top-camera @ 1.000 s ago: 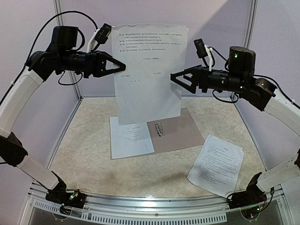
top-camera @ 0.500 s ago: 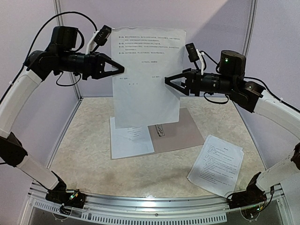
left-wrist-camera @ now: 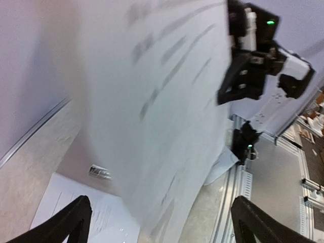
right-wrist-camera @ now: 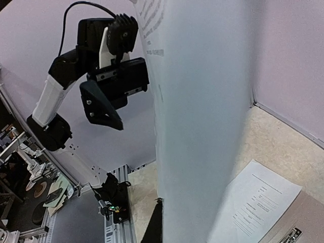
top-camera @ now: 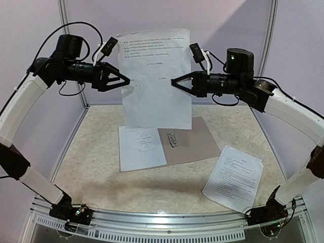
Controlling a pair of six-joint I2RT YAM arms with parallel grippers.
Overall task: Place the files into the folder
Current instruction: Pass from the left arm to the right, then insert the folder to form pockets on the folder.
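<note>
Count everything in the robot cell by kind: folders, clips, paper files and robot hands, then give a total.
Folder: 1
Metal clip: 1
Paper files: 3, held-up file, file on the folder, loose file at right
Robot hands: 2, left hand, right hand
Total: 7

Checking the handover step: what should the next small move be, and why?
Probably draw the left gripper leftward, clear of the raised sheet. Its jaws stand open at the sheet's left edge, while the right gripper is shut on the right edge and holds it alone; the folder lies open below.
</note>
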